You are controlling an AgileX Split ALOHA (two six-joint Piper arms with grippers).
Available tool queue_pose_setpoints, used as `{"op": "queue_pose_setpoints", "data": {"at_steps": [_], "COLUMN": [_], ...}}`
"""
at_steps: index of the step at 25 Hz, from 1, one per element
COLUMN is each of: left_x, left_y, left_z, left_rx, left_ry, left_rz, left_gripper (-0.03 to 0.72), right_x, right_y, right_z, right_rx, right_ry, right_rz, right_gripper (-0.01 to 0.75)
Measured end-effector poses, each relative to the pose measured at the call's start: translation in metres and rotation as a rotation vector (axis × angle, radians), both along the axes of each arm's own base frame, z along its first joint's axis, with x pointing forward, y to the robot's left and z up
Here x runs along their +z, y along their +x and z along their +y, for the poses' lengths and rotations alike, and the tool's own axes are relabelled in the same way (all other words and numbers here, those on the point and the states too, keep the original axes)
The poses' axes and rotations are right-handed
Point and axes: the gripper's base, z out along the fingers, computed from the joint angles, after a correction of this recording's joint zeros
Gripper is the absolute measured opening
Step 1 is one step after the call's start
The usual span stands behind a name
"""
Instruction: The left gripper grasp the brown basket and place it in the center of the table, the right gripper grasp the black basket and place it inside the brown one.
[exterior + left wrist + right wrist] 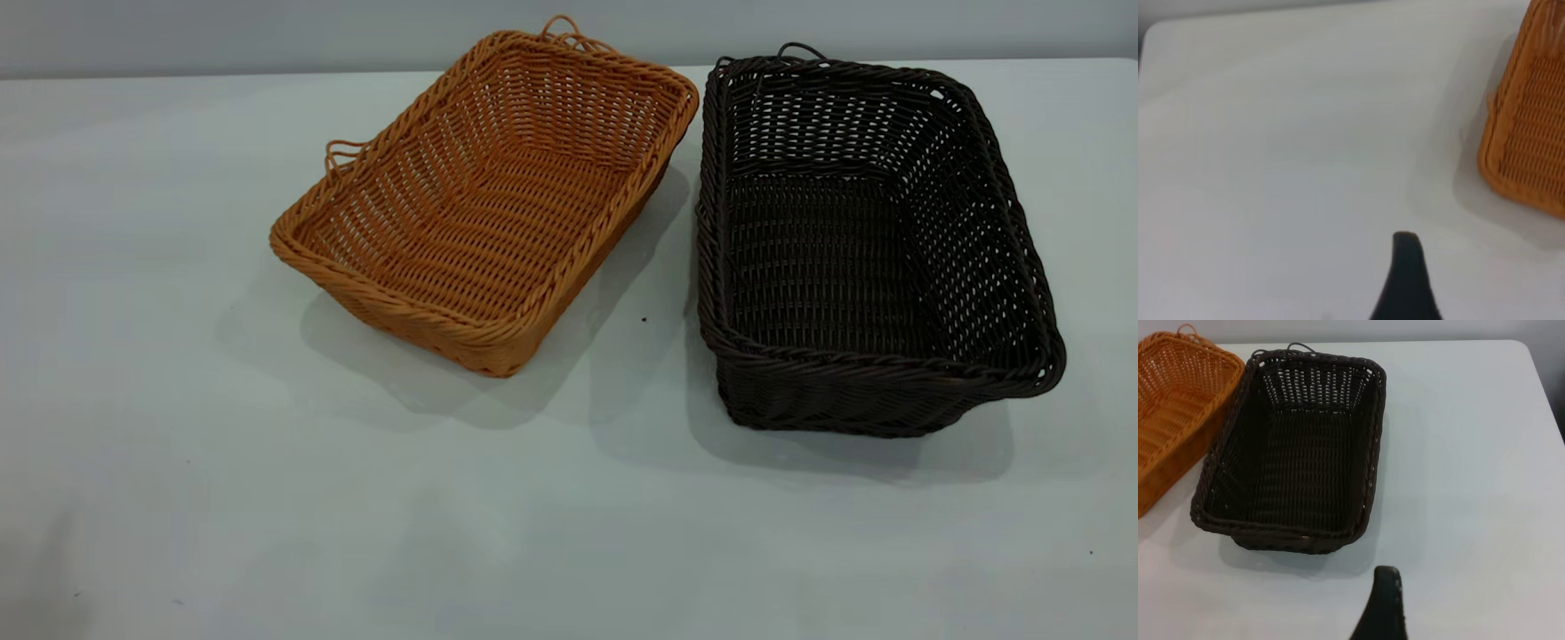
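Two baskets sit upright on the desk (178, 444), side by side, near but not touching; neither is nested in the other. Brown basket (484, 200): orange-tan woven wicker, rectangular, braided rim, sloping sides, thin loop handles at two ends; it lies skewed, one corner toward the camera in the exterior view. Black basket (867, 240): very dark brown-black wicker, same rectangular build, braided rim, openwork upper walls, tighter weave on the floor, a thin loop handle at its far end; it stands to the right of the brown one.

Left claw (1407, 280): only one tapered black finger shows in its wrist view, over bare desk; the brown basket's corner lies off to the side, well apart from it; released or clenched, cannot tell.

Right claw (1385, 607): likewise one dark finger tip in view, over bare desk just short of the black basket's near end wall, not touching it; state cannot be told.

Neither arm appears in the exterior view; desk surface is flat, pale grey-white, matte.
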Motion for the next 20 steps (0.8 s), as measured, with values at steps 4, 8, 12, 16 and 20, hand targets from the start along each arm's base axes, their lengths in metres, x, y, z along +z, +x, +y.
{"op": "queue_pose_setpoints", "data": {"at_steps": [4, 8, 12, 16, 20], "left_x": [-0.014, -0.036, -0.059, -0.093, -0.128], "left_y": [0.058, 0.114, 0.162, 0.204, 0.235], "left_z": [-0.006, -0.014, -0.037, -0.060, -0.079], "left_rx": [-0.066, -0.131, -0.224, -0.272, -0.300], "left_ry": [-0.006, -0.003, 0.034, 0.051, 0.056], "left_rz": [0.035, 0.077, 0.079, 0.111, 0.154], "left_gripper": [0.524, 0.524, 0.524, 0.524, 0.524], "right_x": [0.000, 0.011, 0.030, 0.036, 0.032], "right_y": [0.000, 0.005, 0.023, 0.051, 0.079], "right_z": [0.000, -0.001, -0.001, 0.002, 0.004], "right_rx": [-0.009, -0.030, -0.042, -0.051, -0.065], "right_ry": [0.017, 0.027, 0.041, 0.076, 0.120], "right_rz": [0.003, 0.016, 0.033, 0.100, 0.187], "right_gripper": [0.590, 0.590, 0.590, 0.590, 0.590]}}
